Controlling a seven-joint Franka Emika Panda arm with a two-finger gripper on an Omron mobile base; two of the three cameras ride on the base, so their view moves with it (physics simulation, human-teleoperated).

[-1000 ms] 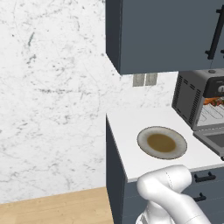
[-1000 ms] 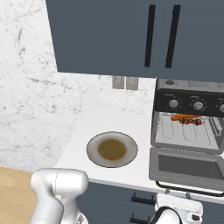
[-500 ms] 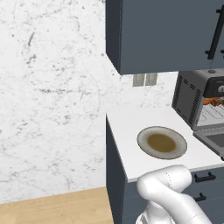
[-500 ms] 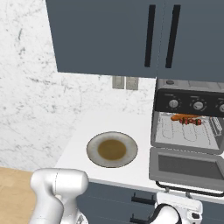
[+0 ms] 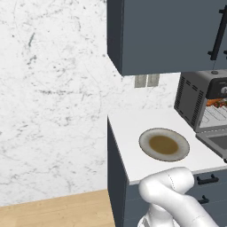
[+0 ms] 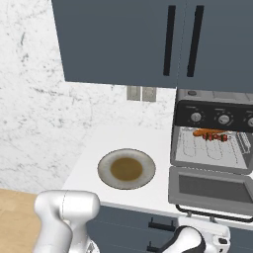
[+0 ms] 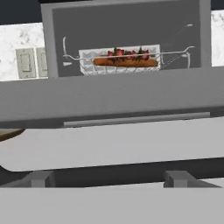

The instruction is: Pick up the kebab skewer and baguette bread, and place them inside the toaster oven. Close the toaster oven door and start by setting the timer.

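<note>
- Marble wall, white counter [image 6: 94, 165] and dark blue cupboards [image 6: 123, 39] overhead, so it's a pretty standard sim kitchen. I'll use the toaster oven [image 6: 213, 143] as the reference point; it sits at the right end of the counter under the cupboards.
- Loading looks done to me. The baguette bread [image 7: 126, 62] lies on the wire rack [image 7: 131, 59] inside the oven, and the kebab skewer [image 7: 127, 54] with its red chunks sits right in front of it, touching or nearly so. From the right base view you can see both of them [image 6: 211, 134] just under the knob panel.
- The plate [image 6: 126, 169], on the counter left of the oven, has a brownish centre and nothing on it.
- The toaster oven door [image 6: 212, 187] is hanging open, flapped down flat in front of the oven mouth. So the closing step isn't done.
- The knobs [image 6: 196, 117] along the top front of the oven look untouched as far as I can judge, so the timer step is left too.
- The gripper shows at the lower right of the right base view. Going by where the hand camera looks, it's low in front of the oven, below the door's front edge, looking up and in. Its jaws stand wide apart with nothing between them.
- My guess is it's lining up to get under the door and swing it shut.
</note>
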